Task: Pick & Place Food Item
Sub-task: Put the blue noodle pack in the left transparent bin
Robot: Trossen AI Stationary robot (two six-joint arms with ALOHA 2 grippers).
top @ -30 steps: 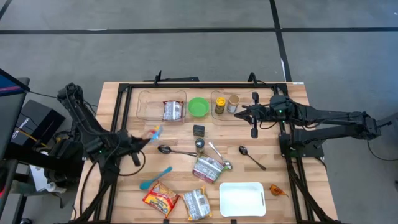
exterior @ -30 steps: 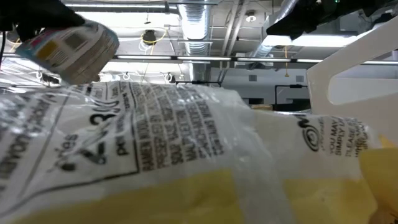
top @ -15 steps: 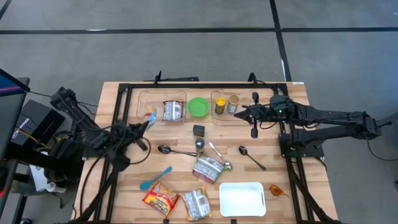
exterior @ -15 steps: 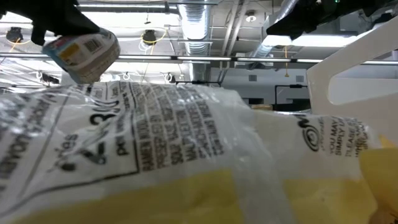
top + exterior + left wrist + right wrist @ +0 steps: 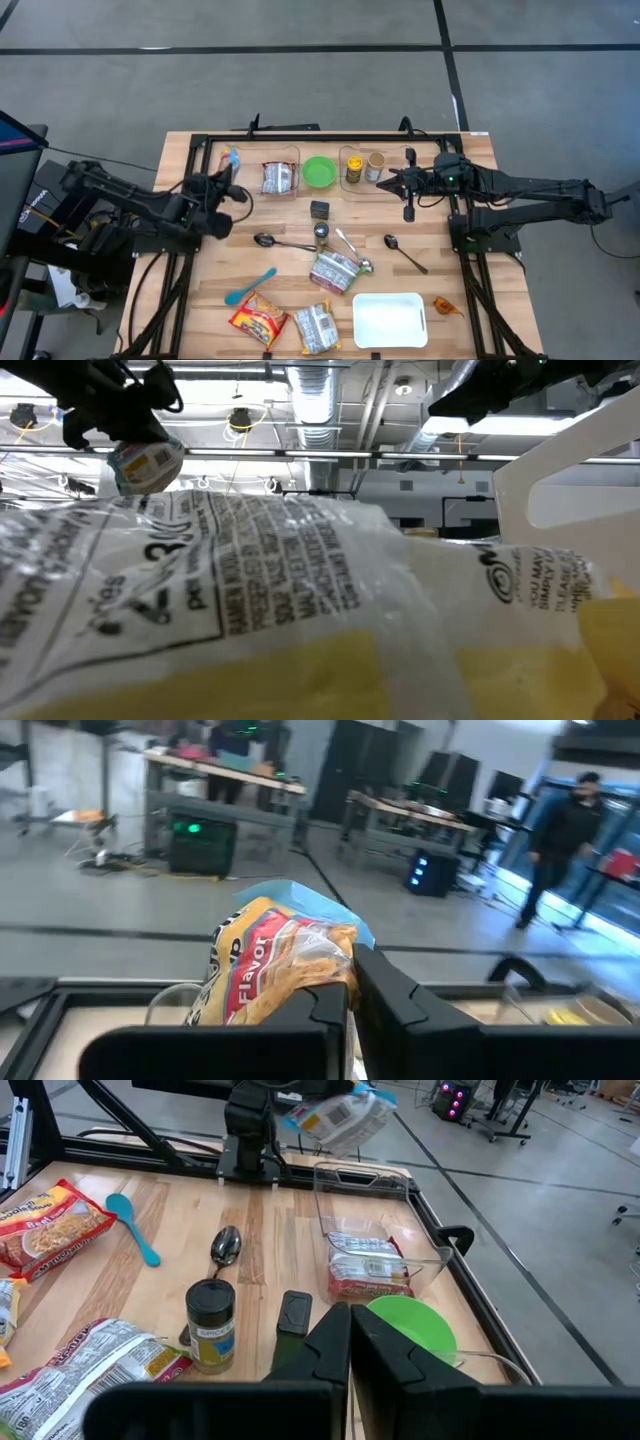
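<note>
A small snack packet, yellow and red with a blue edge, hangs in the air over the left end of the clear container at the table's far side, with my left gripper shut on it. The left wrist view shows the packet just ahead of that gripper; the right wrist view shows the packet above the container. A ramen packet lies inside the container. My right gripper hovers shut over the far right, holding nothing. My left gripper pinches one end of the packet between its two fingers. The fingers lie level and point toward the table's far edge. The rest of the packet sticks out beyond the fingertips, lifted clear above the container.
A green bowl sits between the two clear containers; the right one holds two jars. Spoons, a spice jar, a blue spoon, several food packets and a white tray lie nearer.
My left gripper has swung from the table's middle left toward the far edge, turning as it went and staying shut. The packet has travelled with it, lifted clear, and now hangs over the left container's end.
</note>
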